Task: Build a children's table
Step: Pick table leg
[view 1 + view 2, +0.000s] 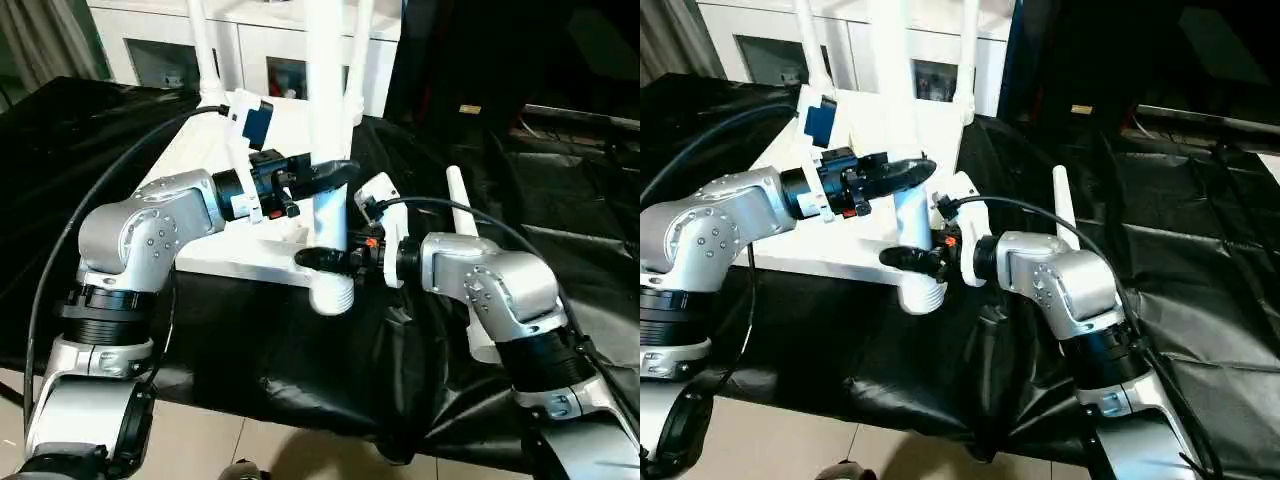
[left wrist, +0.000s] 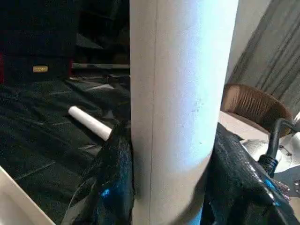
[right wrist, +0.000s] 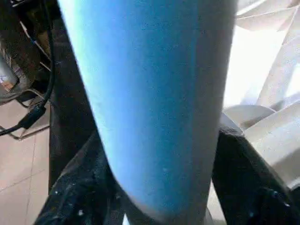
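The white tabletop (image 1: 225,262) lies underside up on black cloth, with two white legs (image 1: 205,55) standing at its far corners. A third white leg (image 1: 328,215) is held upright in the air near the near right corner, its ribbed lower end (image 1: 332,294) just past the tabletop's edge. That end hangs free, not in a socket. My left gripper (image 1: 335,178) is shut on this leg higher up, its fingers (image 2: 115,187) pressed against both sides. My right gripper (image 1: 322,260) is shut on the same leg lower down, just above the ribbed end. Another white leg (image 1: 462,215) lies loose on the cloth to the right.
A white glass-door cabinet (image 1: 150,50) stands behind the table. Crinkled black cloth (image 1: 560,190) covers the surface to the right and front. Tiled floor (image 1: 250,450) shows below the near edge. A brown chair (image 2: 253,105) appears in the left wrist view.
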